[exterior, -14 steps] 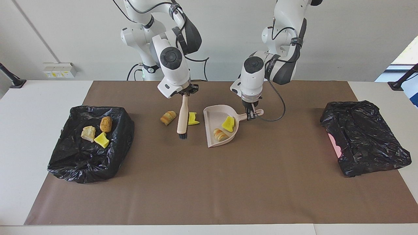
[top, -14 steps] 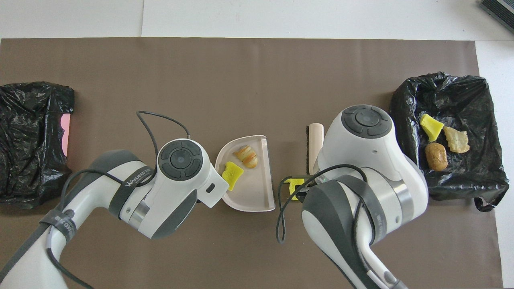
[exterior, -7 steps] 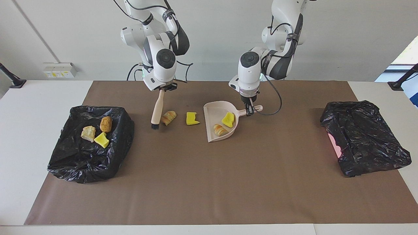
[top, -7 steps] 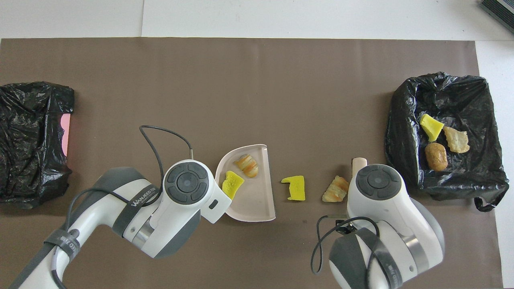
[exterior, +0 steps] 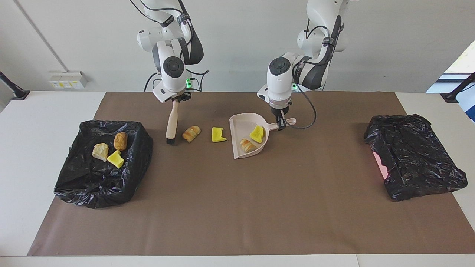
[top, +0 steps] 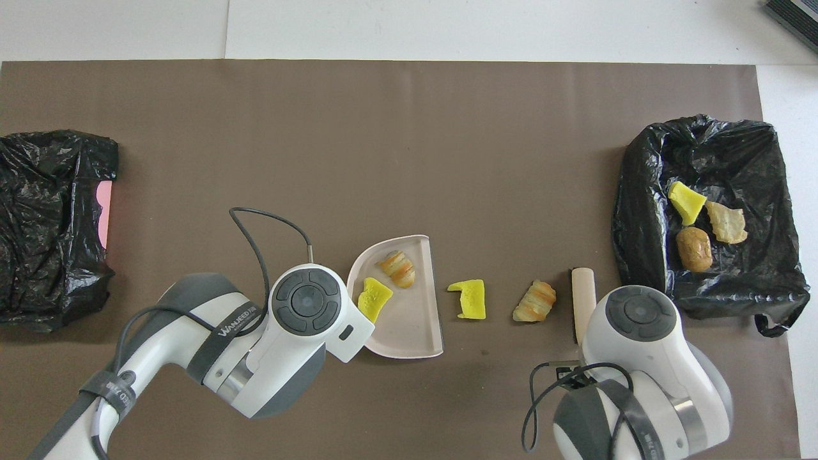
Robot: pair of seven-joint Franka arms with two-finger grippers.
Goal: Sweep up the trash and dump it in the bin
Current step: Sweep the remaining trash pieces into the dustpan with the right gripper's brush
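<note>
Trash [exterior: 219, 134] is still loose mid-mat near the robots' edge. A brush [exterior: 171, 124] is clamped by the right gripper [exterior: 176, 100], the dustpan [exterior: 245, 135] handle by the left gripper [exterior: 281, 124]; a sweep toward the pan is called for.

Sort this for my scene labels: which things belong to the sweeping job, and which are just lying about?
Part of the job:
- brush in the right gripper
- dustpan held by the left gripper, with two scraps in it
- yellow sponge scrap and bread scrap on the mat
- open bin holding three scraps

Lying about:
- closed black bag
- brown mat
</note>
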